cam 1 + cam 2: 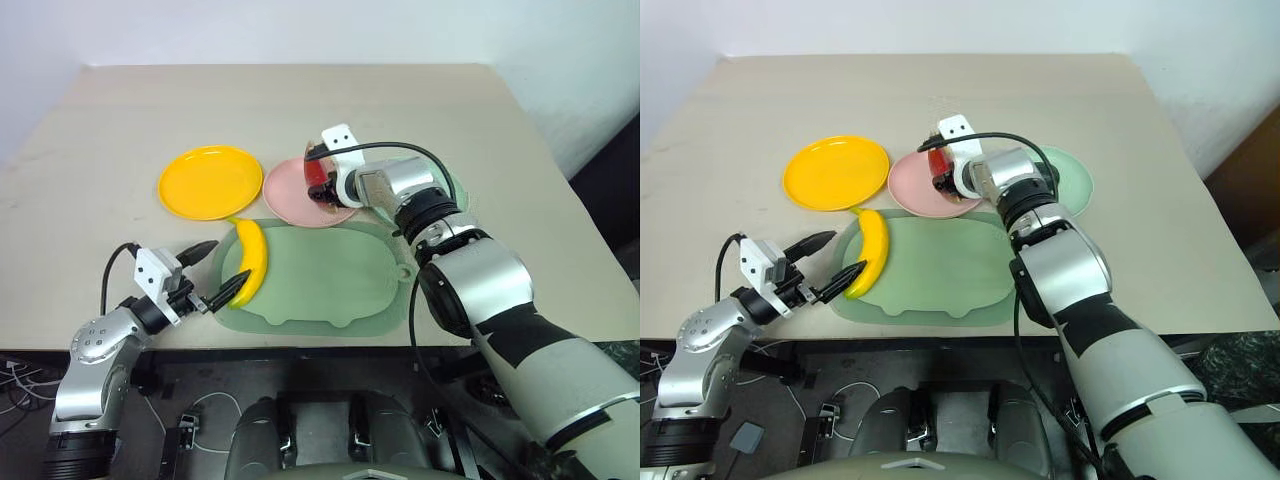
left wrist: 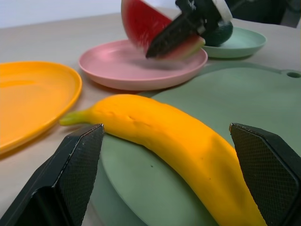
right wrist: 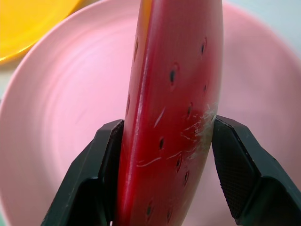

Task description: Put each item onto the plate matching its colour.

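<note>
On the table [image 1: 120,110], the pale green mat [image 1: 330,285] is lying nearest the robot, and 3 round plates are sitting in a row behind it: the yellow plate [image 1: 210,181], the pink plate [image 1: 292,190] and the mint plate [image 1: 1072,175]. The banana [image 1: 250,258] is resting on the left corner of the mat, with its stem tip reaching toward the yellow plate. The avocado [image 2: 221,34] is sitting on the mint plate already.

The right tool [image 1: 318,180] is pinching the watermelon wedge [image 3: 174,117] between its 2 fingers and is holding it upright over the pink plate; whether the rind is touching the plate I cannot tell. The left tool [image 1: 210,272] is standing with its fingers spread wide, 1 reaching over the banana towards its near end and the other to the left of the banana, not yet gripping it.

What could go wrong: the wedge is standing on its narrow edge, so if the fingers are letting go while it is high, it may tip and roll off the shallow rim toward the mat. The banana is smooth and curved, so I judge a grip so near its end may let it swing or slip, and a low approach may push the mat.
</note>
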You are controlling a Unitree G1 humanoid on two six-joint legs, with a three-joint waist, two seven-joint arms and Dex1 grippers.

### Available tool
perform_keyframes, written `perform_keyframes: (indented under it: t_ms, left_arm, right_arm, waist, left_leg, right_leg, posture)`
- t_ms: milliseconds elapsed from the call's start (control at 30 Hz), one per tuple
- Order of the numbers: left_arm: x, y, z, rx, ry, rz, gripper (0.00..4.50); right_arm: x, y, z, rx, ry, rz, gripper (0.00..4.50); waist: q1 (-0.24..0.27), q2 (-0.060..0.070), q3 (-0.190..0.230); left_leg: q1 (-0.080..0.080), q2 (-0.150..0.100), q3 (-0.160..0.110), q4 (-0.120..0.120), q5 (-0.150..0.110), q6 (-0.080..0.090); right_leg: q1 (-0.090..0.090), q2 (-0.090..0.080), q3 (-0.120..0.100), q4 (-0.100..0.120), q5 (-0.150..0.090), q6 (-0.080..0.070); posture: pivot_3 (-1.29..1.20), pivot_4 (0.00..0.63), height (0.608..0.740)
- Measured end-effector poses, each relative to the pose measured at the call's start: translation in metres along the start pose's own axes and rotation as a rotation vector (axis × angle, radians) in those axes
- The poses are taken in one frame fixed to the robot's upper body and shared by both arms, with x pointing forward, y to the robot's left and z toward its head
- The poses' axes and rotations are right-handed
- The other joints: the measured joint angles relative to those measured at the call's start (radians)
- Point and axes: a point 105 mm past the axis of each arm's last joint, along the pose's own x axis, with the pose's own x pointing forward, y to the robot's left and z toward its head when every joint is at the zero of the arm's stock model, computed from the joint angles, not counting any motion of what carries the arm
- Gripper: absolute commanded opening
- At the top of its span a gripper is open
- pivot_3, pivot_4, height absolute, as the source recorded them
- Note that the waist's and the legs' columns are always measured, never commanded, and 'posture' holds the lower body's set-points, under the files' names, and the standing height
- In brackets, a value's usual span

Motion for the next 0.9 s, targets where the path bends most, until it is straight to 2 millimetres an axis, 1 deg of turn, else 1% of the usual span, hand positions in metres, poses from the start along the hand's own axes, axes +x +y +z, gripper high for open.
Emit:
perform_keyframes:
  t_ms: [100, 167, 267, 367, 433, 500, 567, 667, 733, 800, 833, 900]
  left_arm:
    - [0.0, 0.002, 0.003, 0.009, -0.006, 0.013, 4.5]
    - [-0.002, 0.002, 0.002, 0.009, -0.002, 0.019, 4.5]
    - [-0.005, 0.001, -0.002, 0.0, 0.011, 0.023, 4.5]
    - [-0.005, 0.0, -0.001, 0.003, 0.009, 0.023, 4.5]
    - [-0.005, 0.0, -0.001, 0.004, 0.009, 0.022, 4.5]
    - [-0.006, 0.001, 0.0, 0.006, 0.009, 0.024, 4.5]
    - [-0.006, 0.003, 0.001, 0.014, 0.01, 0.027, 4.5]
    - [-0.006, 0.006, 0.006, 0.024, -0.004, 0.033, 4.5]
    - [-0.006, 0.008, 0.009, 0.026, -0.015, 0.035, 4.5]
    - [-0.005, 0.009, 0.01, 0.023, -0.023, 0.037, 4.5]
    - [-0.005, 0.009, 0.011, 0.021, -0.024, 0.038, 4.5]
    - [-0.004, 0.008, 0.011, 0.01, -0.027, 0.034, 4.5]
  right_arm:
    - [0.003, 0.007, 0.0, -0.013, -0.002, 0.016, 3.86]
    - [0.003, 0.008, 0.003, -0.017, -0.015, 0.017, 4.48]
    - [0.0, 0.007, 0.011, -0.033, -0.029, 0.012, 4.48]
    - [-0.002, 0.004, 0.015, -0.027, -0.045, 0.003, 4.48]
    - [-0.004, 0.002, 0.017, 0.007, -0.058, 0.017, 4.48]
    - [-0.01, -0.001, 0.023, 0.047, -0.083, 0.043, 4.48]
    - [-0.019, -0.006, 0.036, 0.068, -0.127, 0.066, 4.48]
    - [-0.043, -0.009, 0.063, 0.054, -0.228, 0.108, 4.48]
    - [-0.061, -0.006, 0.072, 0.031, -0.312, 0.143, 4.48]
    - [-0.073, 0.0, 0.063, 0.019, -0.365, 0.176, 4.48]
    - [-0.076, 0.002, 0.056, 0.022, -0.377, 0.189, 4.48]
    - [-0.089, 0.01, 0.04, 0.023, -0.447, 0.224, 4.48]
  waist:
    - [0.002, 0.0, 0.0]
    - [0.003, 0.0, 0.0]
    - [0.002, 0.0, 0.0]
    - [0.003, 0.0, 0.0]
    - [0.003, 0.0, 0.0]
    - [0.003, 0.0, 0.0]
    - [0.002, 0.0, 0.0]
    - [0.003, 0.0, 0.0]
    - [0.005, 0.0, -0.001]
    - [0.006, -0.001, -0.001]
    - [0.006, -0.001, -0.001]
    - [0.006, 0.0, -0.001]
  left_leg:
    - [0.0, 0.0, 0.0, 0.0, 0.0, 0.0]
    - [0.0, 0.0, 0.0, 0.0, 0.0, 0.0]
    - [0.0, 0.0, -0.001, 0.0, 0.0, 0.0]
    - [0.0, 0.0, -0.001, 0.0, 0.0, 0.0]
    - [0.0, 0.0, 0.0, 0.001, 0.0, 0.0]
    - [0.0, 0.0, -0.001, 0.001, 0.0, 0.0]
    - [0.0, 0.0, -0.001, 0.001, 0.0, 0.0]
    - [0.0, 0.0, -0.003, 0.0, 0.0, 0.0]
    - [0.0, 0.0, -0.005, 0.0, 0.0, 0.0]
    - [0.001, 0.0, -0.005, 0.001, 0.0, 0.0]
    - [0.001, 0.0, -0.005, 0.001, 0.0, 0.0]
    - [0.0, 0.0, -0.005, 0.001, 0.0, 0.0]
  right_leg:
    - [0.0, 0.0, 0.0, 0.0, 0.0, 0.0]
    - [0.0, 0.0, 0.0, 0.0, 0.0, 0.0]
    - [0.0, 0.0, 0.0, 0.001, 0.0, 0.0]
    - [0.0, 0.0, 0.0, 0.001, 0.0, 0.0]
    - [0.0, 0.0, 0.0, 0.001, 0.0, 0.0]
    - [0.0, 0.0, 0.0, 0.001, 0.0, 0.0]
    - [0.0, 0.0, 0.0, 0.001, 0.0, 0.0]
    - [0.0, 0.0, 0.0, 0.001, 0.0, 0.0]
    - [0.001, 0.0, 0.0, 0.0, 0.0, 0.0]
    - [0.002, 0.0, 0.0, 0.0, 0.0, 0.0]
    - [0.002, 0.0, 0.0, 0.0, 0.0, 0.0]
    - [0.001, 0.0, 0.0, 0.001, 0.0, 0.0]
  posture:
    - [0.0, 0.15, 0.695]
    - [0.0, 0.15, 0.695]
    - [0.0, 0.15, 0.695]
    - [0.0, 0.15, 0.695]
    - [0.0, 0.15, 0.695]
    - [0.0, 0.15, 0.695]
    - [0.0, 0.15, 0.695]
    - [0.0, 0.15, 0.695]
    - [0.0, 0.15, 0.695]
    - [0.0, 0.15, 0.695]
    - [0.0, 0.15, 0.695]
    - [0.0, 0.15, 0.695]
